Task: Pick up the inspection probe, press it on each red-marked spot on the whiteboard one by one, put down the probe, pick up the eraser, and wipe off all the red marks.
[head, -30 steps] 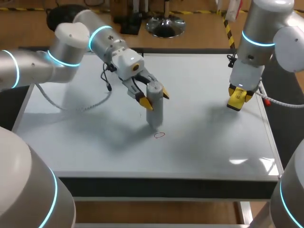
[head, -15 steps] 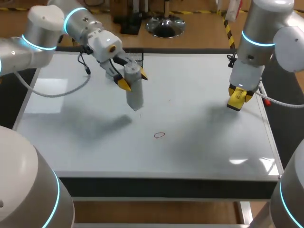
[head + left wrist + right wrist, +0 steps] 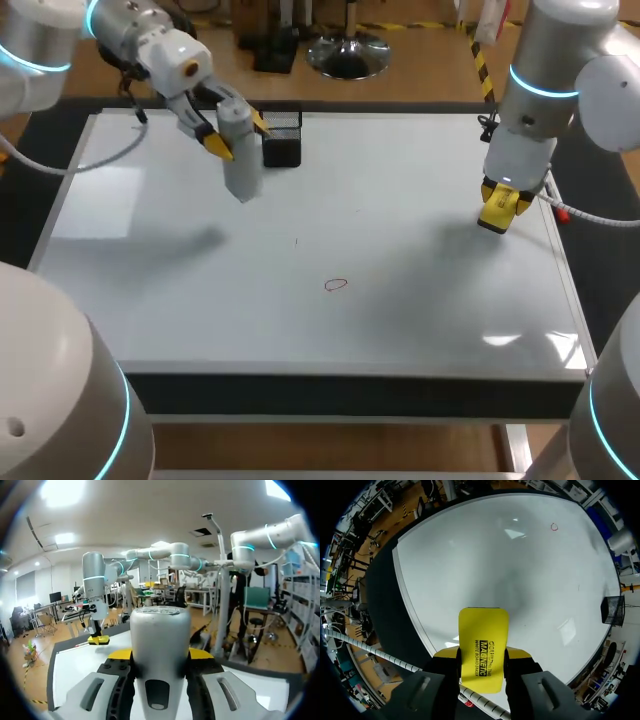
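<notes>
Inspection probe — in left end effector, above the whiteboard

Left arm comes in over the worktop's far-left corner, left pincer tilted and raised, fingers clamped on the probe; right arm stands by the right edge, right pincer pointing straight down, gripping the eraser.
</notes>
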{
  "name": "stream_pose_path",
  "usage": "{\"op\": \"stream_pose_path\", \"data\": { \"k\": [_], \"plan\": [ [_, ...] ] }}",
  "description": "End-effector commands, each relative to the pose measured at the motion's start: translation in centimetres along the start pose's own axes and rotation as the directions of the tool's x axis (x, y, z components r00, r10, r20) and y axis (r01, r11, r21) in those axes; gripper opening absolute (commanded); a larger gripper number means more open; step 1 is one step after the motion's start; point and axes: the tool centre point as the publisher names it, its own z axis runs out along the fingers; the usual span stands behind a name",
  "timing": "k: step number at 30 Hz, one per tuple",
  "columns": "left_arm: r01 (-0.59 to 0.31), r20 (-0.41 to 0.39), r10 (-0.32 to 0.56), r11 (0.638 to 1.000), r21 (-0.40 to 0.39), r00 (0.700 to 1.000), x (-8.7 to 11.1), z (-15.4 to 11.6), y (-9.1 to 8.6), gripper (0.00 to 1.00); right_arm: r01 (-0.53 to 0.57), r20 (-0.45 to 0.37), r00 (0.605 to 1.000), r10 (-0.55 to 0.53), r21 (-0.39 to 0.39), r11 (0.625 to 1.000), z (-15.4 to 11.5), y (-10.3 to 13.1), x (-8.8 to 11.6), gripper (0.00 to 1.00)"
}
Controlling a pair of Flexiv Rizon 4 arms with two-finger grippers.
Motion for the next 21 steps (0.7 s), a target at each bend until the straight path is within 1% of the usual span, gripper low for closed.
{"op": "stream_pose_path", "data": {
  "k": [1,10,16,21],
  "plan": [
    [0.008,0.023,-0.008,1.000,0.000,1.000,0.9,-2.7,0.2,0.00,0.002,-0.002,1.000,-0.002,0.002,1.000,0.0,-0.1,0.0,0.00],
    [0.039,0.057,-0.039,0.999,-0.007,0.998,2.0,-6.3,1.4,0.00,0.002,-0.002,1.000,-0.002,0.002,1.000,0.0,-0.1,0.0,0.00],
    [0.061,0.086,-0.061,0.998,-0.001,0.994,2.4,-7.9,1.9,0.00,0.002,-0.002,1.000,-0.002,0.002,1.000,0.0,-0.1,0.0,0.00],
    [0.070,0.088,-0.070,0.998,-0.004,0.994,2.4,-8.4,2.1,0.00,0.002,-0.002,1.000,-0.002,0.002,1.000,0.0,-0.1,0.0,0.00]
  ]
}}
